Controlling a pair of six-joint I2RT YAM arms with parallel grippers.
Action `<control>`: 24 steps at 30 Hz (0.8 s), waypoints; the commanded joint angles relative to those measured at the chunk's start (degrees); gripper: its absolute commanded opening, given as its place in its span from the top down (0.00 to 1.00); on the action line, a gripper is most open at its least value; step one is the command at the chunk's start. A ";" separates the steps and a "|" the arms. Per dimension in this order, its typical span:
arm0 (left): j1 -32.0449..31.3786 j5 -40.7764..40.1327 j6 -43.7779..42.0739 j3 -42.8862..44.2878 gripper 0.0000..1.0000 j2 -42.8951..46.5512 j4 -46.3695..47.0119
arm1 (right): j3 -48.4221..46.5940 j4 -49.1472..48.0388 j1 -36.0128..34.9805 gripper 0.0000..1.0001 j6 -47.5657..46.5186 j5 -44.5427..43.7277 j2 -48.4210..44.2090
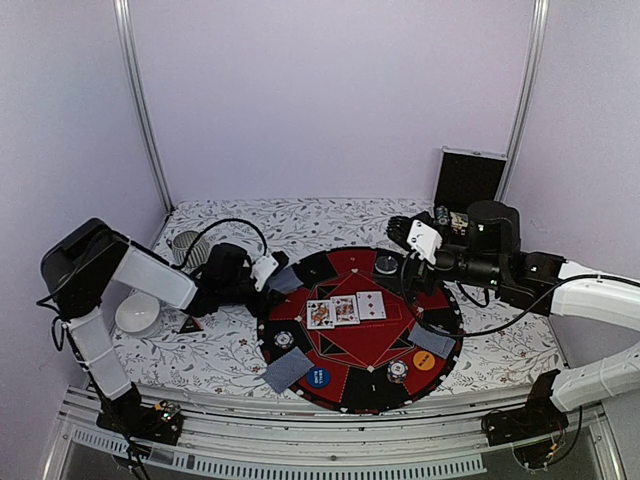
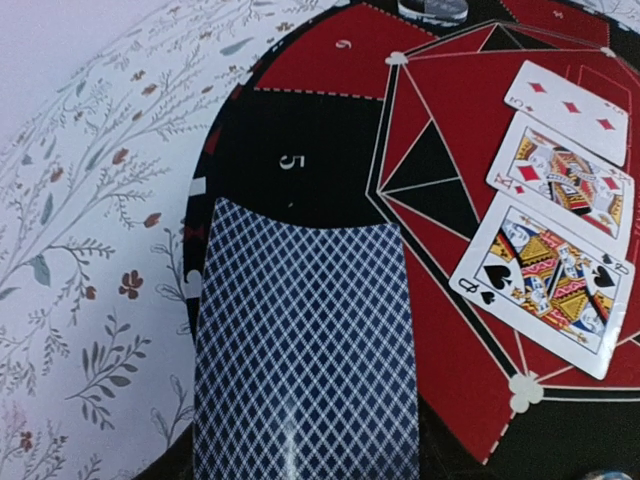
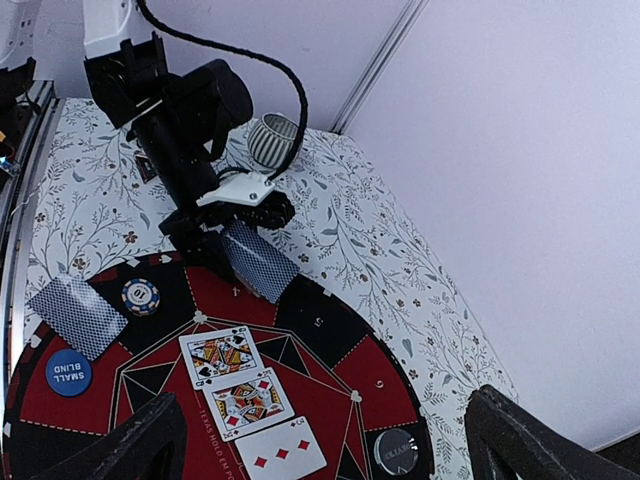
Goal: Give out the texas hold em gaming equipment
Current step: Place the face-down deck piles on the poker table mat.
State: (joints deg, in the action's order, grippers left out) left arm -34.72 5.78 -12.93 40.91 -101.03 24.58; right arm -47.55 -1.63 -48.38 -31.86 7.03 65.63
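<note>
Blue disc [image 3: 68, 372] reads "SMALL BLIND". Your left end effector [image 3: 235, 250] grips card [image 2: 300, 350] by "5"; right end effector [image 3: 325, 420] wide.

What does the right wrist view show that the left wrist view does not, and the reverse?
Right wrist only: the ribbed grey cup, the blue round marker disc, a striped round poker chip. Left wrist only: the white seat number 5, readable on the round red-and-black felt mat. Both: the blue-backed playing card in the left gripper and three face-up cards on the mat.
</note>
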 commanded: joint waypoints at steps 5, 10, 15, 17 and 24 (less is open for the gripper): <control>1.98 2.01 2.82 5.32 0.50 -7.77 -0.11 | 1.04 -2.21 0.06 0.01 1.31 1.85 -3.06; 2.87 3.60 2.71 7.26 0.46 -10.13 -2.99 | 1.18 -2.13 0.07 0.01 1.34 1.41 -3.56; 4.07 6.91 2.39 9.54 0.34 -11.03 -7.80 | 1.14 -2.04 0.11 0.01 1.44 1.97 -4.30; 4.28 7.53 2.81 9.60 0.27 -11.10 -8.48 | 1.12 -2.04 0.05 0.01 1.36 2.22 -4.61; 4.32 8.95 3.82 9.63 0.06 -10.99 -9.88 | 1.06 -1.84 0.13 0.01 1.36 2.85 -5.36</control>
State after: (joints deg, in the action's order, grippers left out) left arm -30.68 12.56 -9.76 50.02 -110.83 18.68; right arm -47.11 -2.68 -48.38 -31.03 8.75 61.47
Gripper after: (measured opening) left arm 0.917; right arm 0.989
